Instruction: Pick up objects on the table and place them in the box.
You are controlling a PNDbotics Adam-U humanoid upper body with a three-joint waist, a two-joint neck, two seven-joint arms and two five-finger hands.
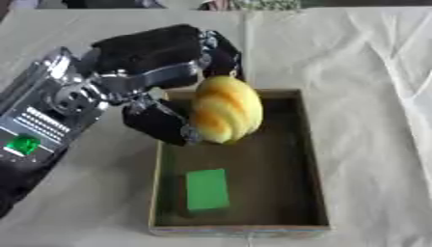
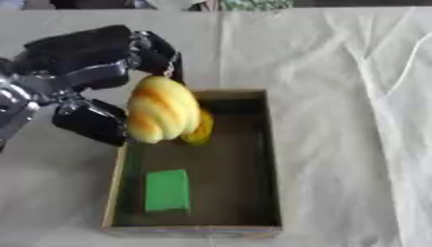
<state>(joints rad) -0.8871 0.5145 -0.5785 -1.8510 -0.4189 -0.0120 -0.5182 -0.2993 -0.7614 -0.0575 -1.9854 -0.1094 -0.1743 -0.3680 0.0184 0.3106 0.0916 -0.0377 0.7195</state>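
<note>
My left hand (image 1: pixel 156 72) reaches in from the left and holds a yellow ridged bread-like object (image 1: pixel 226 110) over the far left part of the box (image 1: pixel 314 144). Its fingers curl over the top of the object and its thumb presses from below. The box is a shallow brown tray with low walls. A green rectangular block (image 1: pixel 207 190) lies flat inside it, near the front left. In the right eye view a small yellow-orange thing (image 2: pixel 201 130) shows just behind the held object, inside the box. My right hand shows in neither view.
A pale cloth (image 1: pixel 371 72) covers the table, with folds and wrinkles along the right side. Bare cloth lies to the right of the box and in front of it.
</note>
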